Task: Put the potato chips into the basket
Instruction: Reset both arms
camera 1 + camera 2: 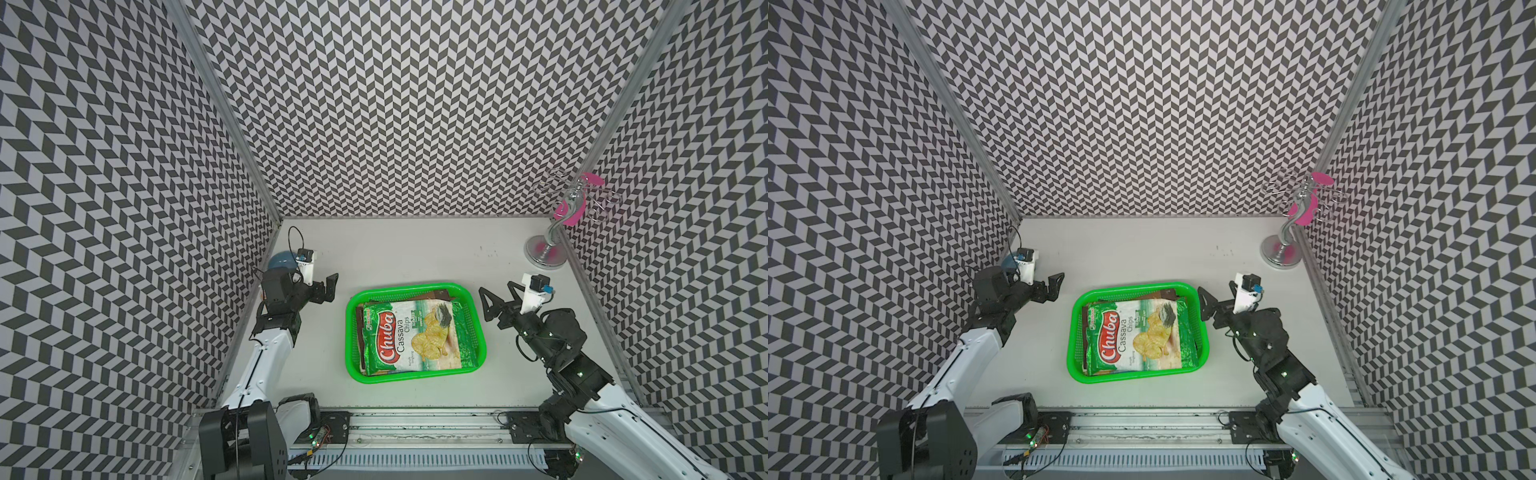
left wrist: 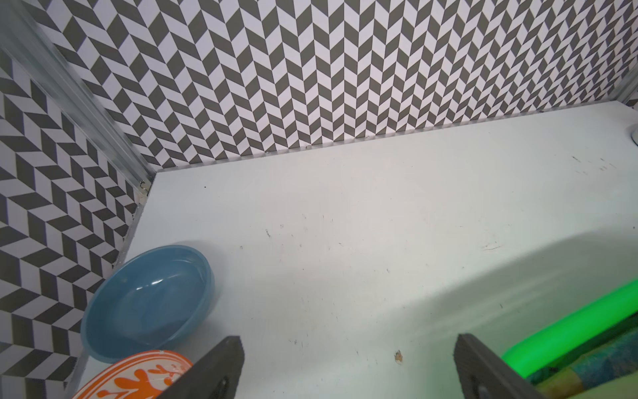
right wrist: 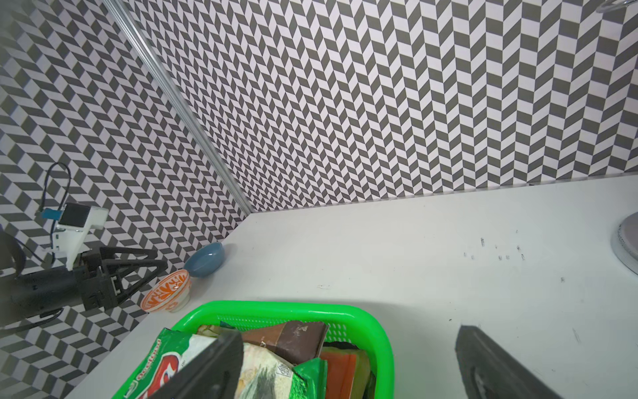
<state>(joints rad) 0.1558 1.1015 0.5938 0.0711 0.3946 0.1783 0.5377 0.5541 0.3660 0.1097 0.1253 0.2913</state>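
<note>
The green basket sits mid-table, filled with a stack of potato chips bags. A green-white "Chuba" bag lies on top. The right wrist view shows that bag over a brown bag and an orange one, all inside the basket rim. My left gripper hangs open and empty left of the basket, over bare table. My right gripper stands open and empty at the basket's far right corner.
A blue bowl and an orange-patterned bowl sit against the left wall, beside the left gripper. A chrome stand with pink petals occupies the back right corner. Patterned walls close in three sides.
</note>
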